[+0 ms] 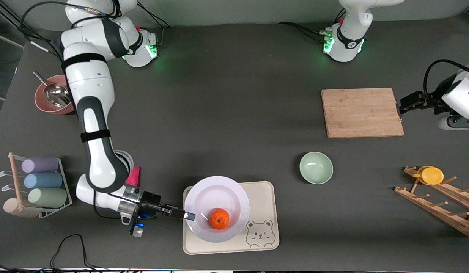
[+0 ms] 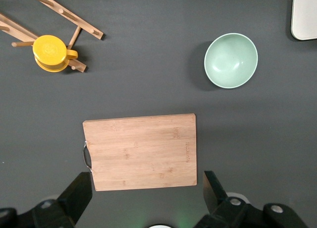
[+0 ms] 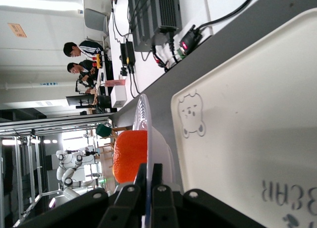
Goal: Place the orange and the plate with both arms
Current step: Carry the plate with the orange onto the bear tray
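Observation:
The white plate (image 1: 215, 191) lies over the cream bear tray (image 1: 263, 197), its rim reaching past the tray's edge toward the arms' bases. The orange (image 1: 219, 218) sits in the plate. My right gripper (image 1: 189, 216) is shut on the plate's rim. In the right wrist view its closed fingers (image 3: 148, 171) pinch the rim (image 3: 151, 139), with the orange (image 3: 130, 155) just inside and the tray (image 3: 257, 114) beside it. My left gripper (image 1: 400, 108) is open and empty, up over the edge of the wooden cutting board (image 1: 361, 112); its fingers (image 2: 79, 191) stand wide apart.
A pale green bowl (image 1: 316, 167) stands between tray and board. A wooden rack holds a yellow cup (image 1: 432, 175) at the left arm's end. A pink bowl with a scoop (image 1: 52, 99) and a rack of pastel rolls (image 1: 41, 182) are at the right arm's end.

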Motion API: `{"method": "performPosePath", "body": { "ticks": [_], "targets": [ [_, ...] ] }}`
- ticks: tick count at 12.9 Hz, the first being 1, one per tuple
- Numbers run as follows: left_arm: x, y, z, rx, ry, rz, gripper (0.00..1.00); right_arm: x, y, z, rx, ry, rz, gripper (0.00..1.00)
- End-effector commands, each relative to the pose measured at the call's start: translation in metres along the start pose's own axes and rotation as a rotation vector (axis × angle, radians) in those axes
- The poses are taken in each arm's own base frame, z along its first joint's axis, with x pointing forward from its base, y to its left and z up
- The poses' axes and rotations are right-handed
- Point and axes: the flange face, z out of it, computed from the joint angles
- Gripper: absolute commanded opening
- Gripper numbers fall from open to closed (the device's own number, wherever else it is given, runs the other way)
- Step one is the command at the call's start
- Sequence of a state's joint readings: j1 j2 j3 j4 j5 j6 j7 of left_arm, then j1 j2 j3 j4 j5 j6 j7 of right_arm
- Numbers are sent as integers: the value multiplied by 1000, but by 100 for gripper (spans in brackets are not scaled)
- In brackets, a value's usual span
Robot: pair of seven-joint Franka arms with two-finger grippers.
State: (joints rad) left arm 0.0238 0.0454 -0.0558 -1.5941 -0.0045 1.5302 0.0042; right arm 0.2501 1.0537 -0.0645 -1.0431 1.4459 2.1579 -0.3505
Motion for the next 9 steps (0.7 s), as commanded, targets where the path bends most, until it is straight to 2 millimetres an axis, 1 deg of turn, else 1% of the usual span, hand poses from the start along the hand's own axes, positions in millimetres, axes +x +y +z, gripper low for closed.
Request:
{"method": "performPosePath", "body": {
  "ticks": [1, 2, 3, 4, 5, 7, 9],
  "targets": [
    [-3, 2, -1, 0, -1, 16, 100, 3, 18, 16, 9, -11, -56, 0],
    [-3, 3, -1, 0, -1, 17, 100, 0, 31, 23, 2, -7, -45, 0],
    [-3, 3, -1, 0, -3, 17, 100, -7, 37, 37, 12, -3, -30, 0],
    [-3, 2, -1, 0, -3, 16, 100, -8, 40, 41, 10, 21, -40, 0],
    [-3, 2, -1, 0, -3, 16, 100, -8, 48, 43, -2, 35, -58, 0],
    [-3, 2, -1, 0, -4, 16, 100, -12, 58, 55, 10, 28, -67, 0],
    [-3, 2, -1, 0, -4, 16, 100, -9, 53, 56, 19, 44, -78, 0]
  ]
}}
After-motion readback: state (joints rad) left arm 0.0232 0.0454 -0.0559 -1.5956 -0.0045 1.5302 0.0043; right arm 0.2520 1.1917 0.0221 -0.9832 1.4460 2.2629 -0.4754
